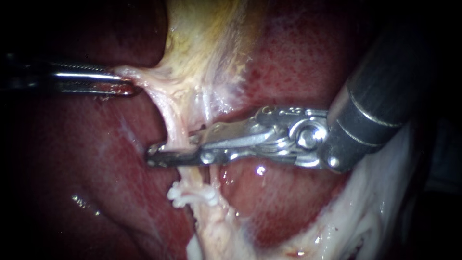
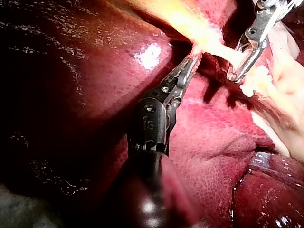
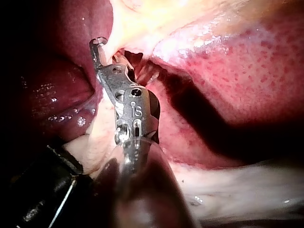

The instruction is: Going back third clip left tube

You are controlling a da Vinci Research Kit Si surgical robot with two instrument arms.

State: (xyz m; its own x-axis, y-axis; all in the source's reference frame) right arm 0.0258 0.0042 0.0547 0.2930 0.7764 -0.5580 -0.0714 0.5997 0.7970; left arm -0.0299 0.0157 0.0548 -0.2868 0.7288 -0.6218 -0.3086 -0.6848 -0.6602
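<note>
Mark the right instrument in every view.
Endoscope view: right instrument enters from upper right, tip across the tube.
Left wrist view: right instrument ahead of the left instrument, on the tube.
Right wrist view: own instrument, tip beside the tube.
Shared landmark: that tube.

The endoscope sits close in, facing the pale tissue (image 1: 187, 86) stretched across the liver (image 1: 298, 58); the left instrument (image 1: 132, 87) enters from the left, the right instrument (image 1: 154, 156) from the right. The left wrist camera rides behind the left instrument (image 2: 194, 57), looking along its shaft, very near, with the right instrument (image 2: 236, 73) just beyond. The right wrist camera looks along the right instrument (image 3: 105, 50) likewise. All three views share the pale tissue (image 2: 209, 45) (image 3: 142, 23) and the liver around it
</note>
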